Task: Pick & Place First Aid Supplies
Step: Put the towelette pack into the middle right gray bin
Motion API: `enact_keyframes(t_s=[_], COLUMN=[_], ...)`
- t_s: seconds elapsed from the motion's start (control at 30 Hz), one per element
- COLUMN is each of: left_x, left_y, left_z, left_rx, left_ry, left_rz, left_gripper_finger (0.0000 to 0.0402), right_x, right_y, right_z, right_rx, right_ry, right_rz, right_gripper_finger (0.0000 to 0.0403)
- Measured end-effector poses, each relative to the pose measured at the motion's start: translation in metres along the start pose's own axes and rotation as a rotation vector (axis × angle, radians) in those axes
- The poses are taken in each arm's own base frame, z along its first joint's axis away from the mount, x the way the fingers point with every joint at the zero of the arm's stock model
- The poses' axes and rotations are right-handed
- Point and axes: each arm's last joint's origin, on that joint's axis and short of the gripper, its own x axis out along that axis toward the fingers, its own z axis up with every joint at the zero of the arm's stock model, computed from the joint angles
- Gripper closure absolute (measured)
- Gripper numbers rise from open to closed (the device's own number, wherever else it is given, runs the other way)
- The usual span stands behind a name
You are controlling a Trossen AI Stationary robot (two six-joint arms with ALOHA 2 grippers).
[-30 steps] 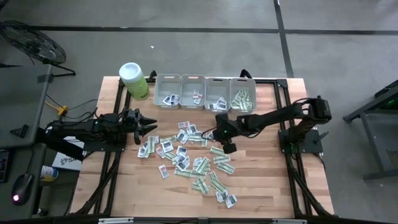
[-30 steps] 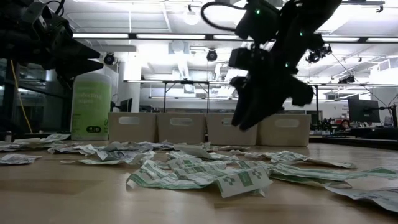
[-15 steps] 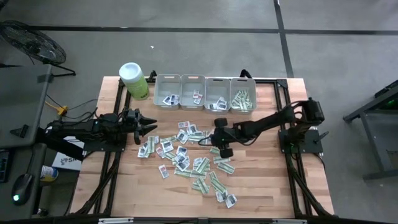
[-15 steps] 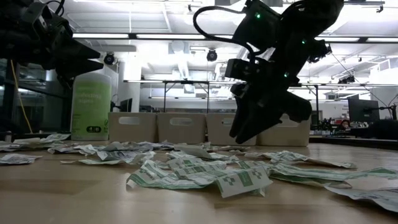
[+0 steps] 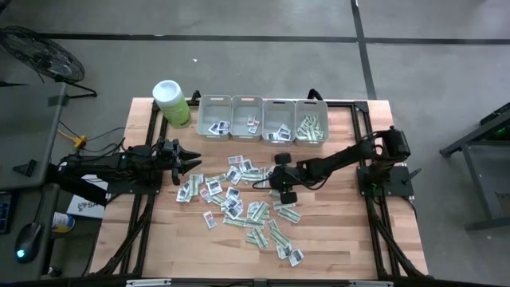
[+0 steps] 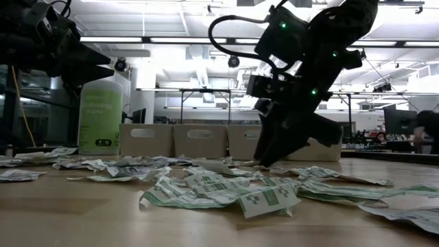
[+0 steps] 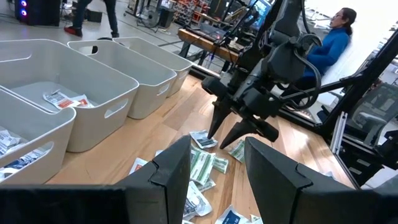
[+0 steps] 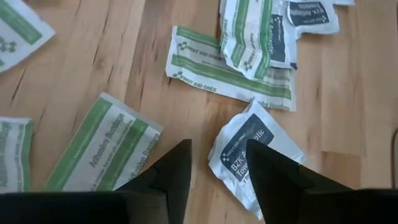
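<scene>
Since the earlier frames, the right gripper (image 5: 286,195) has come lower and closer to the packets (image 5: 239,195) scattered on the table (image 5: 335,239). Its 2 fingers stand a little apart and hold nothing; just ahead of them lie a white packet with a dark print (image 8: 252,149) and a green-and-white strip (image 8: 102,146). Beyond it, 4 grey bins (image 5: 263,119) stand in 1 row, each with some packets inside. The left gripper (image 5: 191,162) hovers open and empty, well apart.

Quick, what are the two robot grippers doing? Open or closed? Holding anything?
Left gripper: open, holding nothing.
Right gripper: open, empty, low over a small white paper packet with dark blue print.
</scene>
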Motion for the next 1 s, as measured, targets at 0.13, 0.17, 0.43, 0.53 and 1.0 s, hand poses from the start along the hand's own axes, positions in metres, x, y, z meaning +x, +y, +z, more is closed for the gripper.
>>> enact_keyframes(t_s=[0.13,0.17,0.43,0.53,1.0], left_x=[0.0,0.0,0.0,0.0,0.0], left_y=[0.0,0.0,0.0,0.0,0.0], left_z=[0.0,0.0,0.0,0.0,0.0], left_rx=[0.0,0.0,0.0,0.0,0.0], left_ry=[0.0,0.001,0.0,0.001,0.0], left_rz=[0.0,0.0,0.0,0.0,0.0], left_gripper_finger=[0.0252,0.0252,0.0252,0.0252,0.0252], right_x=[0.001,0.001,0.002,0.002,-0.009], right_y=[-0.004,-0.004,-0.005,-0.005,0.026], right_z=[-0.002,-0.003,-0.004,-0.004,-0.002], right_rx=[0.059,0.071,0.074,0.054,-0.36], right_ry=[0.018,0.023,0.032,0.034,0.083], right_rz=[0.009,0.005,0.004,0.0,-0.219], right_gripper_finger=[0.0284,0.0293,0.0383,0.0397,0.0402])
